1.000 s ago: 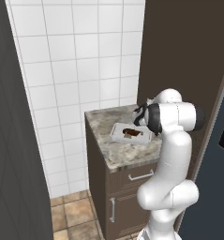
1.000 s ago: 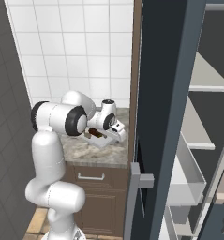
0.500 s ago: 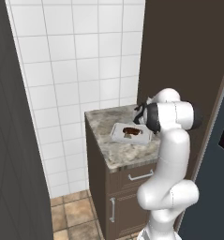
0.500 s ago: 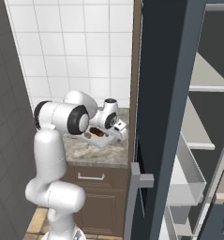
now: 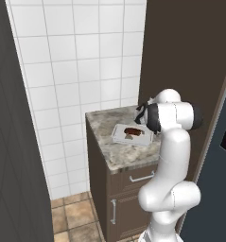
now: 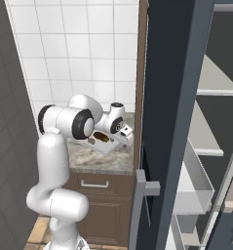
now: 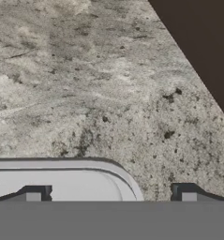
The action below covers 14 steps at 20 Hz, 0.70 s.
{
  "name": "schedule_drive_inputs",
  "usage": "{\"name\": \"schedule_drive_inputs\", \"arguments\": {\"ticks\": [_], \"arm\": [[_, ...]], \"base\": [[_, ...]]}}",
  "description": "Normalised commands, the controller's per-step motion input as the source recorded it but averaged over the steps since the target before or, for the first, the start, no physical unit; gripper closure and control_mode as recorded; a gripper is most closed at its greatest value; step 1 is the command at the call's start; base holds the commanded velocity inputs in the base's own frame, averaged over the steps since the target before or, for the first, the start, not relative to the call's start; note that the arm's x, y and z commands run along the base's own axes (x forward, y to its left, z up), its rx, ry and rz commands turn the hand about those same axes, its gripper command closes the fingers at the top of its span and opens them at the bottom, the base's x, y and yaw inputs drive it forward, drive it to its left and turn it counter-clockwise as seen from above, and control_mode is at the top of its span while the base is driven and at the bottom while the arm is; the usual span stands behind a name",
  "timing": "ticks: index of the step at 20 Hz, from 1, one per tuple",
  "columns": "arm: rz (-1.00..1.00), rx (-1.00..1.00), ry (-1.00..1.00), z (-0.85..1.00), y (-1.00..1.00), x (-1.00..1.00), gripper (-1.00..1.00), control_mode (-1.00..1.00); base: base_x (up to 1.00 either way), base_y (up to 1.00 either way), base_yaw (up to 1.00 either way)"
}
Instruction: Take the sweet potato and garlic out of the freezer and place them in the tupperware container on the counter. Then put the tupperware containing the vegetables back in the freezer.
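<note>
Jaws wide over tupperware container (image 7: 62, 180) corner

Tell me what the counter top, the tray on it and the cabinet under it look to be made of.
The counter: polished stone, likely granite, by its speckled grey-beige mottling with dark flecks. The tupperware container: probably smooth matte plastic; plain pale grey-white, with a low moulded rim and rounded corners. The cabinet: dark brown wood or wood-look panel, framed fronts, with silver bar handles that look like brushed metal.
</note>
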Motion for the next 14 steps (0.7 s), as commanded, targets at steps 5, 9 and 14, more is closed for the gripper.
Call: {"name": "schedule_drive_inputs", "arguments": {"ticks": [5,9,14], "arm": [[0.0,0.0,0.0,-0.54,0.01,0.0,1.0,-1.0],[0.0,0.0,0.02,-0.31,0.0,0.0,1.0,-1.0],[0.0,0.0,0.01,0.0,0.0,0.0,1.0,-1.0]], "base": [[0.0,0.0,0.0],[0.0,0.0,0.0],[0.0,0.0,0.0]]}}
